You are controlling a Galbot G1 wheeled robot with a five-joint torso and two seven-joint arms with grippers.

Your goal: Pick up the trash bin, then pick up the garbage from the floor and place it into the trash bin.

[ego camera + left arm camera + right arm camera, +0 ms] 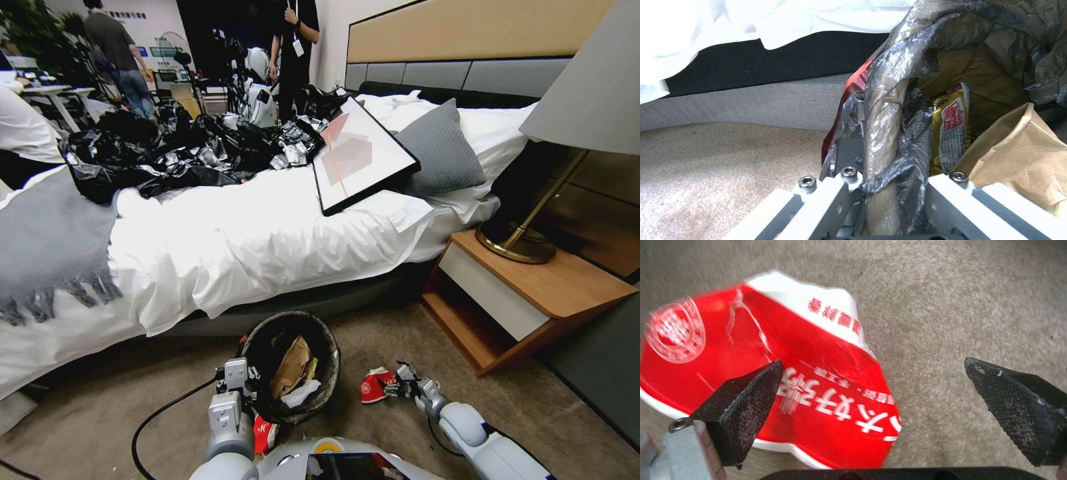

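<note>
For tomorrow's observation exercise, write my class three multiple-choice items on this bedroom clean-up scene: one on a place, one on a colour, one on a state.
1. Where does the trash bin stand?
A. on the bed
B. on the carpet by the bed
C. on the nightstand

2. What colour is the wrapper under the right hand?
A. red and white
B. green
C. blue

3. How is the right hand?
A. shut on the wrapper
B. open above the wrapper
C. inside the bin

Key: B, the bin sits on carpet below the bed's edge, the left hand clamped on its rim; A, red with white edging; B, its fingers stand apart.
</note>
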